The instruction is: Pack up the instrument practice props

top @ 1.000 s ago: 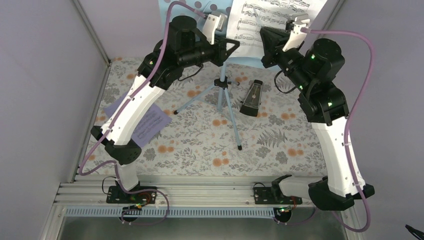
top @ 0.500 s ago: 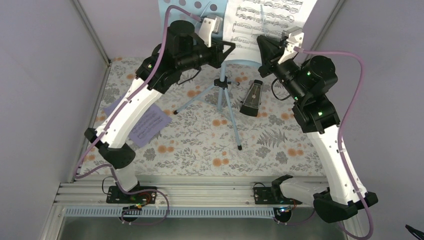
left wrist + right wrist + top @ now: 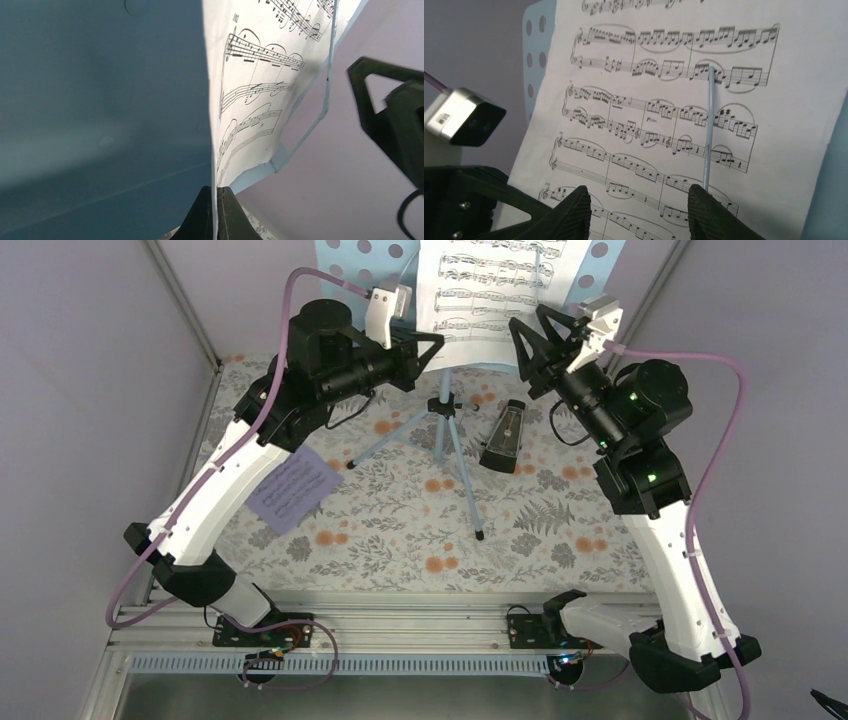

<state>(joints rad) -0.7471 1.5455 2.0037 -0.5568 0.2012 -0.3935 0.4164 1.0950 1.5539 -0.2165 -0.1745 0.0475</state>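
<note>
Pinching the left edge of the white sheet-music page (image 3: 250, 100), the left gripper (image 3: 216, 202) is pressing its two fingers together on the paper, which is rising straight up from between them. Directly to the left of these jaws, the flat desk of the light blue music stand (image 3: 100, 100) is filling the wrist view.

The right gripper (image 3: 644, 210) is holding its jaws spread, with nothing between them. The same white page is facing them just beyond the fingertips, though whether the tips are touching the paper cannot be told. A thin blue wire arm (image 3: 709, 130) is lying across the staves, running up the page from above the right-hand finger. The left wrist's camera (image 3: 464, 117) is showing off to the left of these jaws.

From above, both pairs of jaws are meeting the page from either side, with the stand's pole and tripod legs dropping between and below them onto the floral cloth (image 3: 400, 530). The black metronome (image 3: 503, 438) is standing beneath the right jaws, well apart from them. Farthest off, the lavender page (image 3: 295, 488) is lying flat on the cloth, well away from the left jaws.
</note>
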